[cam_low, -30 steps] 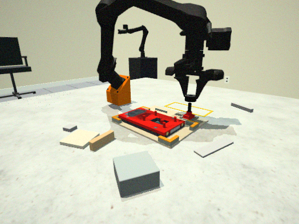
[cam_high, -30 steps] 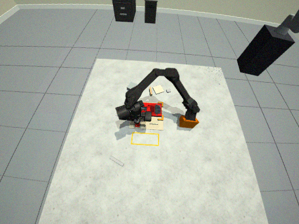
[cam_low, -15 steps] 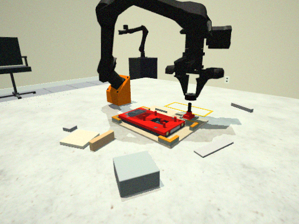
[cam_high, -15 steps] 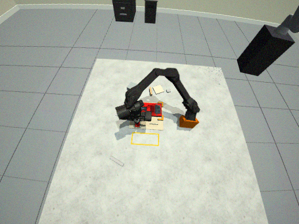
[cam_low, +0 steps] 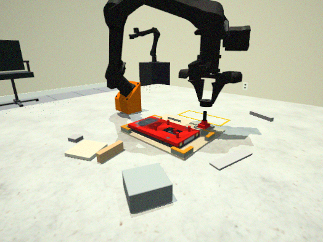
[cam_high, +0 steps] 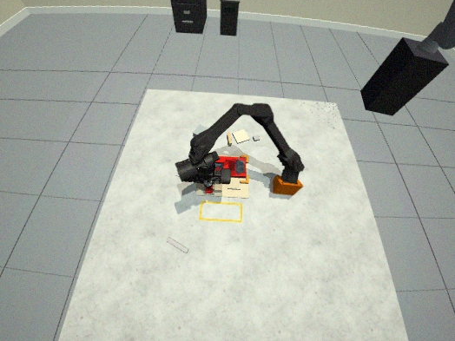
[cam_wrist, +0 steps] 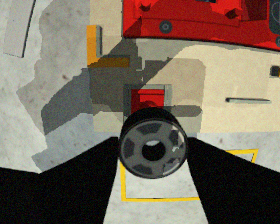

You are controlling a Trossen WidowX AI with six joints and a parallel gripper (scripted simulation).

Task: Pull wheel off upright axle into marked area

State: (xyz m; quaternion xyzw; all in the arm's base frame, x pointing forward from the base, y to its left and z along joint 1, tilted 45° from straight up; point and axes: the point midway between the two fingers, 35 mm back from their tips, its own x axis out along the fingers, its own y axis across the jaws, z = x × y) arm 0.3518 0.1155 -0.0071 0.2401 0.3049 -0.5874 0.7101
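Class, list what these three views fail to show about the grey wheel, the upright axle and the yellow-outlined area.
- Top view: the grey wheel and black upright axle are hidden under the black gripper.
- Wrist view: the axle is covered by the wheel; only its red base shows.
- Wrist view: the black fingers cut off the yellow-outlined area.

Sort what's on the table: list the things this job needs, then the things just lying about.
Job:
gripper, shut on the wheel
upright axle
yellow marked area

Lying about:
grey block
wooden block
cream slab
grey strip

Beige walls (cam_low: 277,29), grey tiled floor (cam_high: 65,107), filing cabinet (cam_high: 187,3)
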